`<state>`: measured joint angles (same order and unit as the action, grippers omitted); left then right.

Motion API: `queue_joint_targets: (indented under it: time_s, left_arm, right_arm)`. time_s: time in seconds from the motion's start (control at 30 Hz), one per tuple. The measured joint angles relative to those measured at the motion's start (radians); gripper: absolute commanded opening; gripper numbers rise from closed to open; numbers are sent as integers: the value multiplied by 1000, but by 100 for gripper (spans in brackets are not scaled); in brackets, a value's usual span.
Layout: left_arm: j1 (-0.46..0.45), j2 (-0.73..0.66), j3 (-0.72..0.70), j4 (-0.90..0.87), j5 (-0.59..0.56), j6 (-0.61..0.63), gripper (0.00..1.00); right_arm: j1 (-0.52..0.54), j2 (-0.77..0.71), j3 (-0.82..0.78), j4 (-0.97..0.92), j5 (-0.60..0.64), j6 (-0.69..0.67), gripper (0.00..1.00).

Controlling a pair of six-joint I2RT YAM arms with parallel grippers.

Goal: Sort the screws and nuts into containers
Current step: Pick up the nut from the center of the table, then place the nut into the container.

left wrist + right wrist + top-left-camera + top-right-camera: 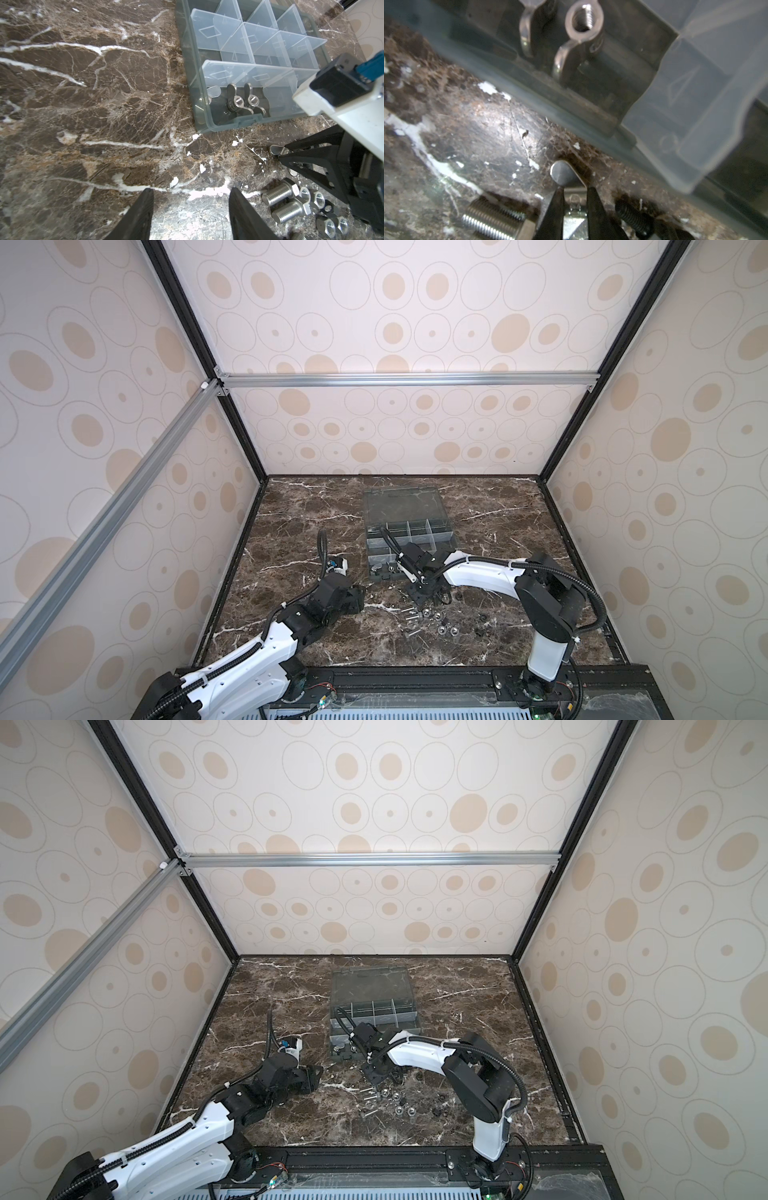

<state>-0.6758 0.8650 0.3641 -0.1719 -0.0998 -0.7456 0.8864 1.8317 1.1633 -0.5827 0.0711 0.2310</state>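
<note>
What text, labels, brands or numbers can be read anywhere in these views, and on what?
No words or numbers can be read in any view.
Boxed wing nut: stamped marks, too small to read.
Held wing nut: faint mark, too blurred to read.
Dividers: moulded diamond and triangle outlines, no letters.

Three wing nuts (234, 101) in the organiser box (226, 125); one wing nut (562, 172) outside; at least three silver bolts (278, 195); four hex nuts (318, 200)

wing nut (561, 172) partly hidden, box (529, 91) blurred
</note>
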Motion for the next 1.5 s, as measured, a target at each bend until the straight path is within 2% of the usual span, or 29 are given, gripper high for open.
queue_joint_targets:
  time_s: [0.33, 0.6, 0.77, 0.93, 1.0, 1.23, 1.5]
  left_arm:
    - [0, -16, -1, 0, -2, -7, 59]
    - [0, -24, -5, 0, -3, -14, 59]
    - [1, -27, -10, 0, -3, -18, 59]
    - [1, -43, -15, 2, -2, -24, 59]
    - [1, -50, -21, 3, 0, -26, 59]
    - [1, -58, -35, 5, 5, -35, 59]
    - [1, -58, -35, 6, 5, -44, 59]
  right_arm:
    - [0, -34, 6, -9, -14, 13, 13]
    - [0, -54, 169, -24, -7, 13, 13]
    - [-3, 20, 317, -23, 15, 13, 13]
    - [-11, 127, 372, -26, 32, 17, 14]
    - [-16, 155, 372, -33, 35, 19, 16]
    - [-24, 167, 375, -42, 40, 39, 34]
    - [-24, 163, 375, -44, 41, 40, 36]
